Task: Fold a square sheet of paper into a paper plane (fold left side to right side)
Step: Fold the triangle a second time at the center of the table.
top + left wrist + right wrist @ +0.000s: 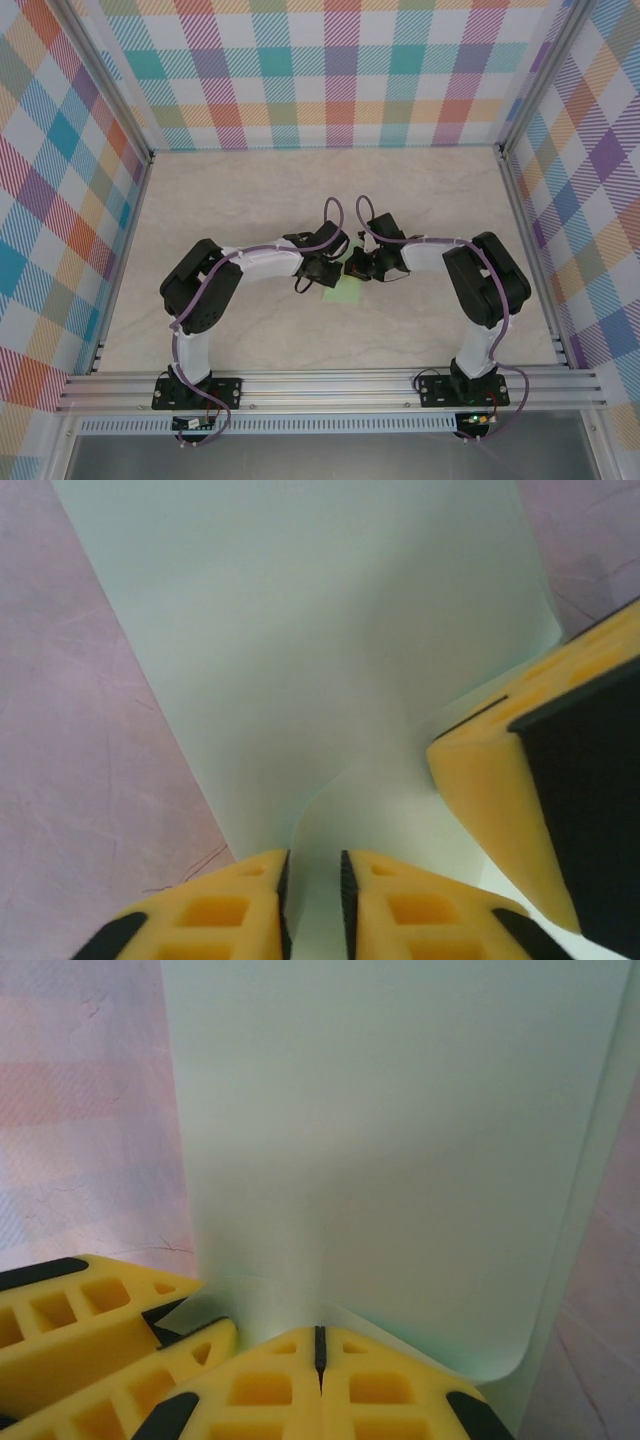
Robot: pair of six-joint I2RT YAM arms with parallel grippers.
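Note:
The square sheet of paper (342, 294) is pale green and lies mid-table, mostly hidden under the two grippers. My left gripper (322, 272) and right gripper (358, 268) meet tip to tip over it. In the left wrist view the sheet (330, 630) curls up, and its raised edge runs through a clear gap in the left gripper (315, 865). One of the right gripper's yellow fingers (490, 790) stands close on the right. In the right wrist view the right gripper (320, 1332) is shut on the sheet's (400, 1140) lifted edge. The left gripper's fingers (110, 1310) sit beside it.
The pale marbled tabletop (250, 200) is walled by checkered panels (330, 70) at the back and both sides. An aluminium rail (330, 385) with both arm bases runs along the near edge.

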